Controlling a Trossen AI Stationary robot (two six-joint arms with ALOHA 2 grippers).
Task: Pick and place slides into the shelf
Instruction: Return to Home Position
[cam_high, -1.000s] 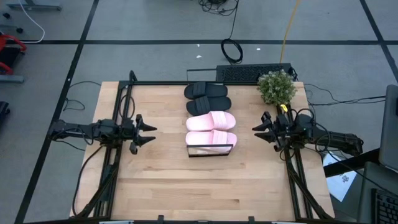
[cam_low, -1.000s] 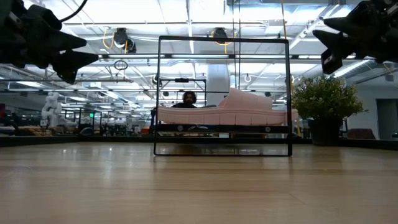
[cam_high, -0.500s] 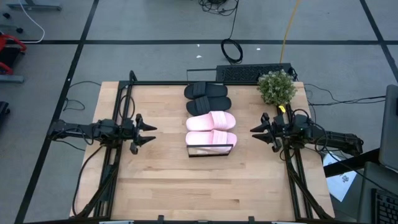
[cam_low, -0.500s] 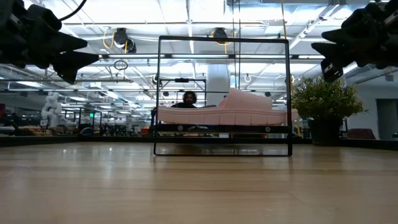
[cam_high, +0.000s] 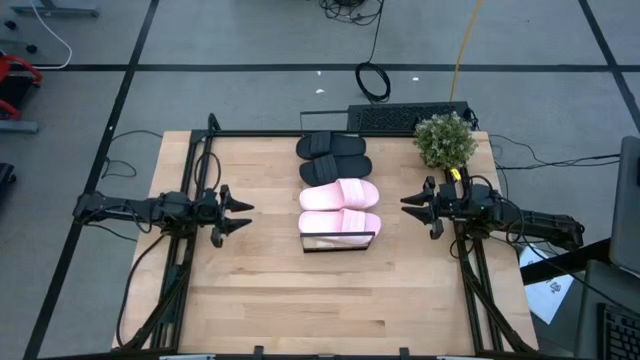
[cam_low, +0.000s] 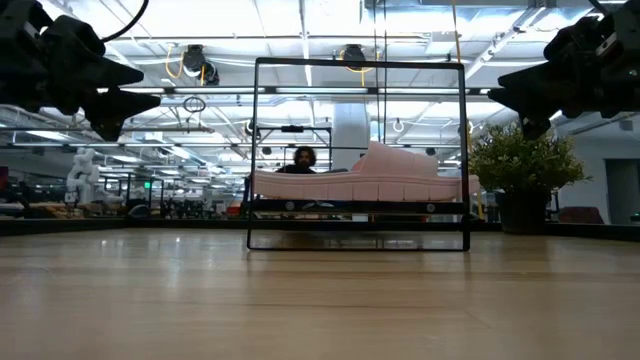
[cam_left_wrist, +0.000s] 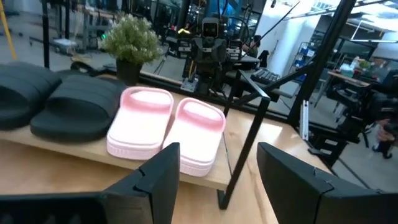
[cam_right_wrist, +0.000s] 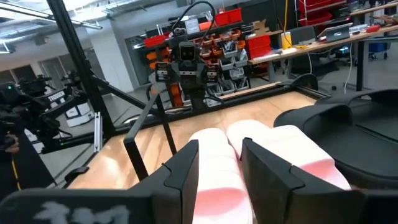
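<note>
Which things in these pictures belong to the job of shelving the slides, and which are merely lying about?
Job: black slides; pink slides; shelf holding all four; left pincer and right pincer, both open and empty, either side of the shelf.
Lying about: potted plant; keyboard; coiled cable on the floor.

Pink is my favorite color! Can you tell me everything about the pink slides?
The pink slides are a light pink pair with wide straps, looking like smooth foam or rubber. They lie close side by side, soles down on the shelf, at the end with the black frame. The black slides sit right beside them on the same plank. The left gripper and right gripper hang open off to either side, touching nothing.
</note>
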